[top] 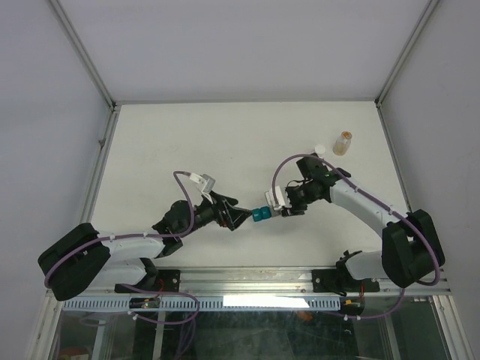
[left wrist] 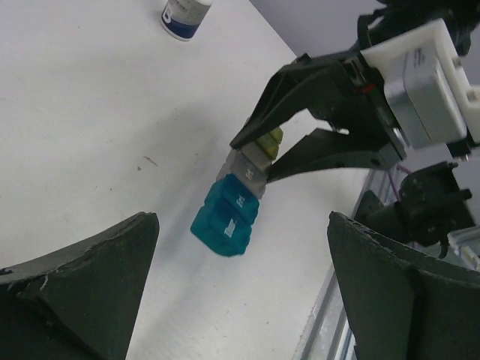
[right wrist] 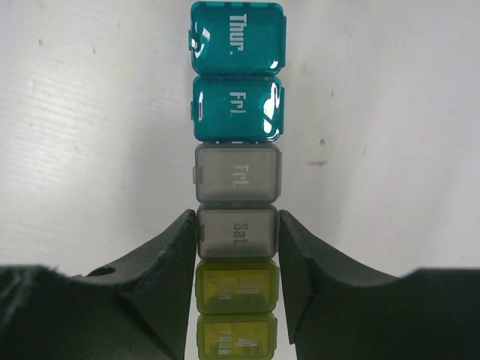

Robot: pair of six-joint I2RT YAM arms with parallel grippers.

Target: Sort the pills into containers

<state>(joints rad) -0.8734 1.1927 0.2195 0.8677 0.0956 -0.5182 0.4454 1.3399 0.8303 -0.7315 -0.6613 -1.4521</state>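
Jaws spread, our left gripper (top: 240,215) hovers just beside the teal end of the strip (top: 262,214), probably ready to take it. Our right gripper (top: 281,210) pinches its grey Sat cell, presenting it between the arms. Capped bottle (top: 320,149) and amber bottle (top: 344,142) stand close together.

Containers (right wrist: 237,180) clamped in right hand (right wrist: 237,225), before gaping left hand (left wrist: 241,225), amber bottle (top: 344,142), capped bottle (top: 320,149) far right, open table (top: 187,142) elsewhere
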